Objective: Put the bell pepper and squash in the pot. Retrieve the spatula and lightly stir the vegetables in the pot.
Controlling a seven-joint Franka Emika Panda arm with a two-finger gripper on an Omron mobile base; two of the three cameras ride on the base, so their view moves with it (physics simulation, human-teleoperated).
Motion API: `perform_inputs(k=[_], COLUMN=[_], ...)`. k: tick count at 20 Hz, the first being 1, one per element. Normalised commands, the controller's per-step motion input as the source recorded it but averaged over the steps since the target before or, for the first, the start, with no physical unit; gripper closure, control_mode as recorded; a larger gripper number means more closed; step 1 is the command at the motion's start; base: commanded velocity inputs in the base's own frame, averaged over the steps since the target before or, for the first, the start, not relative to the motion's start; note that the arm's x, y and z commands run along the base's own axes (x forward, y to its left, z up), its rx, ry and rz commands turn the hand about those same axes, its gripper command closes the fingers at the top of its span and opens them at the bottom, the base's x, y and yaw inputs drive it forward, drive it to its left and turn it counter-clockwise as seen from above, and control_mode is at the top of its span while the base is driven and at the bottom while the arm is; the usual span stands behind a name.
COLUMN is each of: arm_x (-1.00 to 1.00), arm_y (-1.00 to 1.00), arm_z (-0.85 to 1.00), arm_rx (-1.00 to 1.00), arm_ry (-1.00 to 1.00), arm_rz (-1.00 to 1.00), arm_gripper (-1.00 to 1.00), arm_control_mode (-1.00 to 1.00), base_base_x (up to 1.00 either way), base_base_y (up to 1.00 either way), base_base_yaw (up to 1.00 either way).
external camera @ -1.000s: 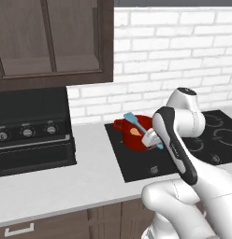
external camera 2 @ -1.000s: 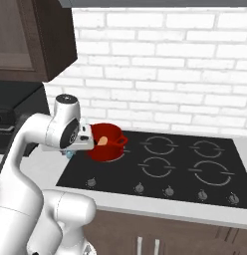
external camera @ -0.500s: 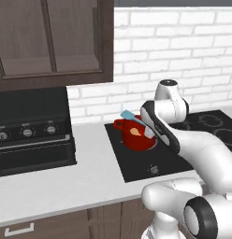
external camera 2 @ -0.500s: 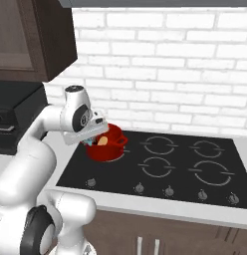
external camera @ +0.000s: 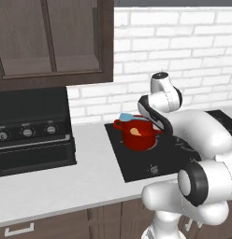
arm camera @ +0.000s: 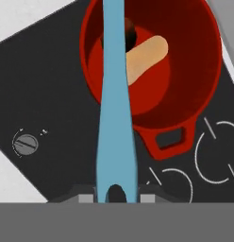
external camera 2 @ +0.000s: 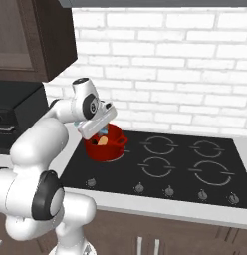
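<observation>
Spatula (arm camera: 114, 108), one only and bright blue, was clamped by its handle in the gripper (arm camera: 116, 194), its blade reaching out above the single red pot (arm camera: 194, 90), where one pale tan squash (arm camera: 146, 56) lay on the bottom. That pot (external camera 2: 106, 148) stood on the left end of a black cooktop (external camera 2: 170, 172) set in a light counter (external camera: 57, 182), with a white brick wall (external camera 2: 185, 60) behind and dark cabinets (external camera: 52, 39) above.

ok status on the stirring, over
Fingers shut on spatula, held over pot. Squash in pot with a dark vegetable beside it, likely the pepper. Nothing in the way on the cooktop.
</observation>
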Motion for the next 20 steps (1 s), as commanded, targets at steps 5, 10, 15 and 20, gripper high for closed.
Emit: perform_inputs(k=[5, 10, 15, 20], arm_x=[0.01, 0.02, 0.14, 0.31], arm_y=[-0.01, -0.01, -0.16, -0.19], arm_z=[0.0, 0.02, 0.07, 0.04], arm_rx=[-0.01, 0.0, -0.02, -0.13], arm_ry=[0.0, -0.05, -0.15, -0.2], arm_rz=[0.0, 0.03, 0.1, 0.09], arm_gripper=[1.0, 1.0, 1.0, 1.0], arm_control_mode=[-1.0, -1.0, -1.0, -1.0], base_base_x=[0.0, 0.0, 0.0, 0.0], base_base_y=[0.0, 0.0, 0.0, 0.0], base_base_yaw=[0.0, 0.0, 0.0, 0.0])
